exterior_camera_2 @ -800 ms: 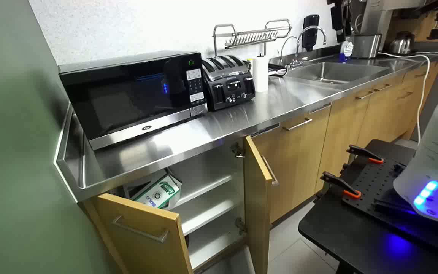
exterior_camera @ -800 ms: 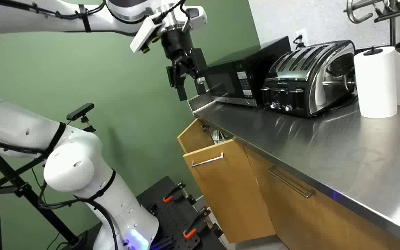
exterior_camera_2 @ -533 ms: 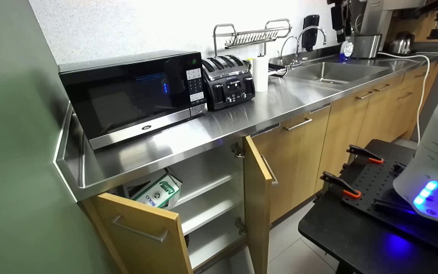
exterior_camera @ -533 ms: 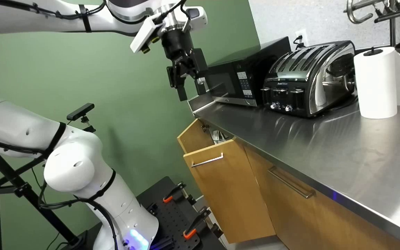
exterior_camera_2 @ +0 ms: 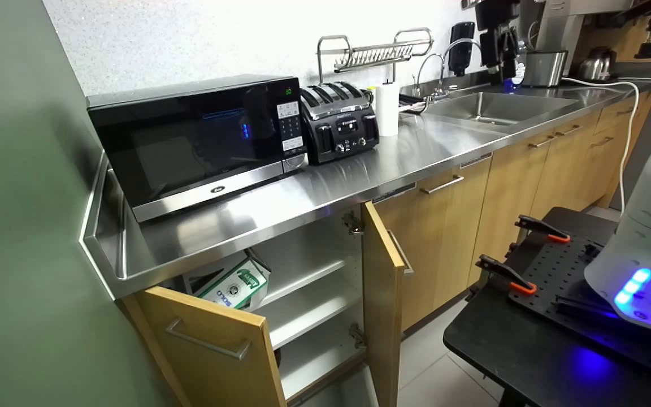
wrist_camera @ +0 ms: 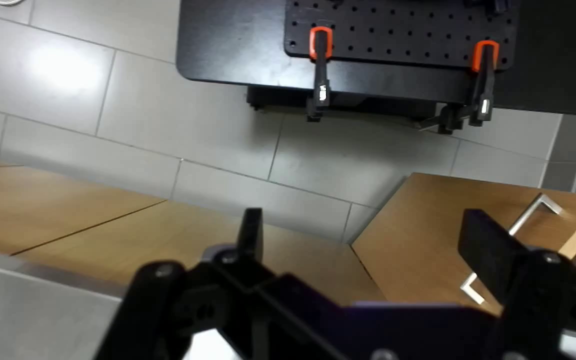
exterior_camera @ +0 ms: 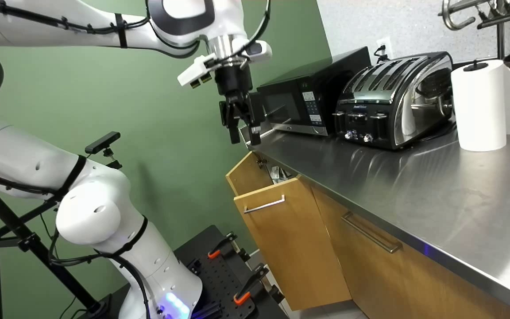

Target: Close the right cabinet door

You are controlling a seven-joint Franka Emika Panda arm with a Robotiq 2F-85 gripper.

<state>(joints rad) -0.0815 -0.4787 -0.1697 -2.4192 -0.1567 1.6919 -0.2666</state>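
Green wall (exterior_camera: 171, 141) rises behind. In an exterior view I see the gripper (exterior_camera: 245, 135), jaws spread wide; from it, the right cabinet door (exterior_camera: 292, 243) stands open at five o'clock and the steel counter (exterior_camera: 396, 188) lies toward four. White cabinet shelves (exterior_camera_2: 314, 315) show in an exterior view, not the wrist view.

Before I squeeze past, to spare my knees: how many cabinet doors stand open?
2: the right cabinet door, swung out from under the steel counter, and the left cabinet door, beside the green wall. Others may be out of view.
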